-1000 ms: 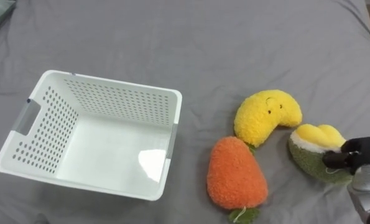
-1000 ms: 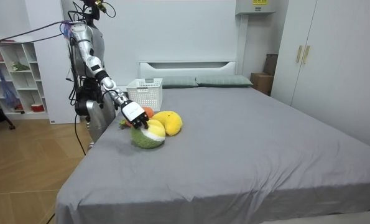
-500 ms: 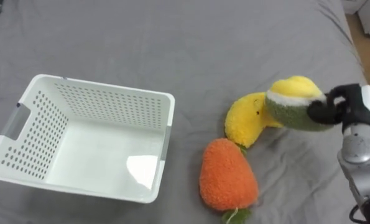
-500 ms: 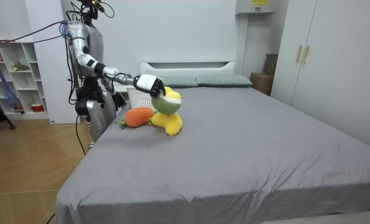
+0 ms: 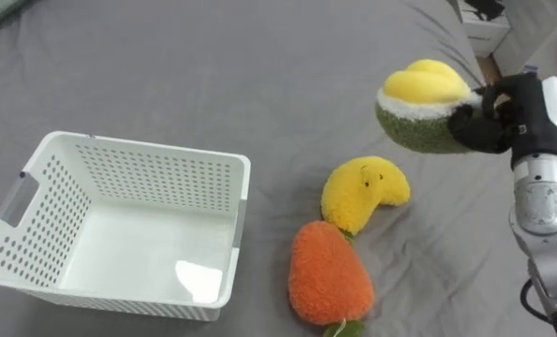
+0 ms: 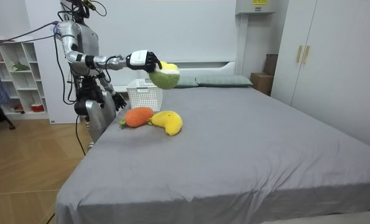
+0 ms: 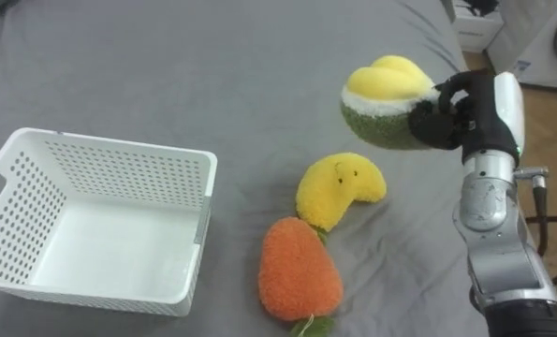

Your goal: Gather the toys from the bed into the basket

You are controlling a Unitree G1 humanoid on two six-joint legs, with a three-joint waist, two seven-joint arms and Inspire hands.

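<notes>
Right hand point(image 5: 503, 122) clasps round green-and-yellow plush toy point(image 5: 417, 117), clear of the grey bed point(image 5: 212, 65). Carry step. Next you swing left over white perforated plastic basket point(image 5: 128, 170), release.

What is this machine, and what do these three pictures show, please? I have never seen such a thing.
It is a two-legged humanoid robot standing beside a grey-sheeted bed. The room view comes from a camera standing in the room; the two eye views come from the robot's head, looking down. On the bed lie a white perforated plastic basket, a yellow crescent-shaped plush toy with a face and an orange carrot-shaped plush toy. The right robot hand holds a round green-and-yellow plush toy in the air above the bed.
</notes>
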